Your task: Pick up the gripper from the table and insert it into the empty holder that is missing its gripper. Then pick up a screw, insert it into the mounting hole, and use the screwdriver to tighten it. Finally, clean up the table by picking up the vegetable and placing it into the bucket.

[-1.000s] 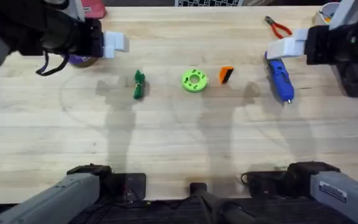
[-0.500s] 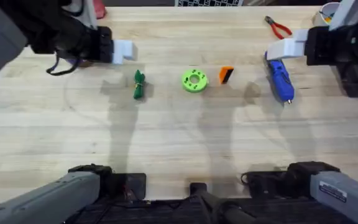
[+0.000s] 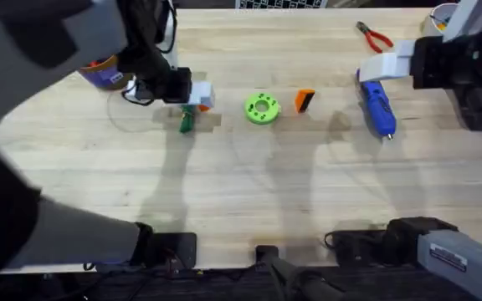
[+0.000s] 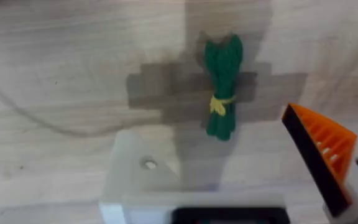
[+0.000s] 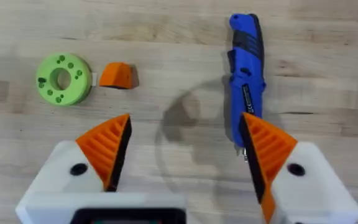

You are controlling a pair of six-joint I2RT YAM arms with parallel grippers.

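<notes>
Overhead showed my left gripper hanging open just over the vegetable, left of the table's middle. My right gripper gaped over the screwdriver near the right edge. I saw the loose gripper beside the green disc, the bucket near the far-left corner.

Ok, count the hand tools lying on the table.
2: the blue screwdriver at the right by the right gripper, and the red-handled pliers at the far right edge.

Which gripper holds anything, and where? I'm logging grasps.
Neither: left gripper hangs open above the vegetable; right gripper is open beside the screwdriver.
</notes>
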